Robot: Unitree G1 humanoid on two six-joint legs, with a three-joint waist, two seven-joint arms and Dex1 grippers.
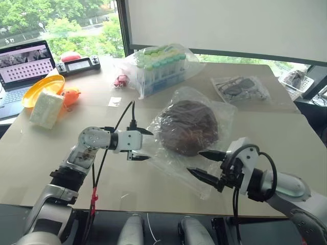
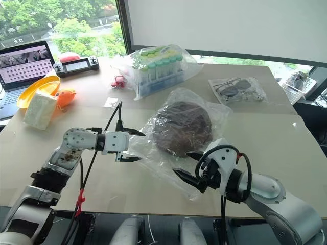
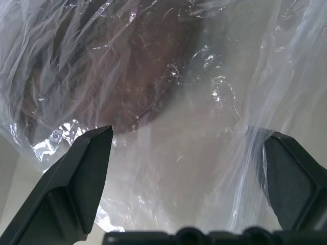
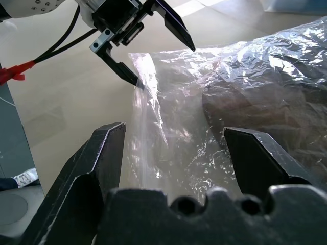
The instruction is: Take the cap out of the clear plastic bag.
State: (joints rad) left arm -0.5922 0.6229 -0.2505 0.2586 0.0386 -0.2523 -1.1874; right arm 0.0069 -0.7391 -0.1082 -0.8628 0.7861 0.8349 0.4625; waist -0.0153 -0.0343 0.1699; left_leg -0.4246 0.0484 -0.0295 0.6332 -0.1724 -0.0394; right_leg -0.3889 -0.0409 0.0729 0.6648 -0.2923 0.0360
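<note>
The brown cap (image 1: pixel 188 126) lies flat inside the clear plastic bag (image 1: pixel 225 109) at the middle of the table. My left gripper (image 1: pixel 148 145) is open at the bag's left edge, pointing at the cap. In the left wrist view the crinkled plastic (image 3: pixel 214 168) spans the gap between the fingers, with the cap (image 3: pixel 102 66) just beyond. The right wrist view shows the left gripper's (image 4: pixel 163 65) lower fingertip touching the bag's corner. My right gripper (image 1: pixel 195 162) is open over the bag's near edge, with only loose plastic (image 4: pixel 173 102) in front of it.
A bag of green-capped tubes (image 1: pixel 161 66) stands behind the cap, and a small bag with dark glasses (image 1: pixel 240 89) lies at the back right. At the far left are a white cloth block (image 1: pixel 46 108), an orange bowl (image 1: pixel 43 88), a laptop (image 1: pixel 23 66) and a controller (image 1: pixel 77 65).
</note>
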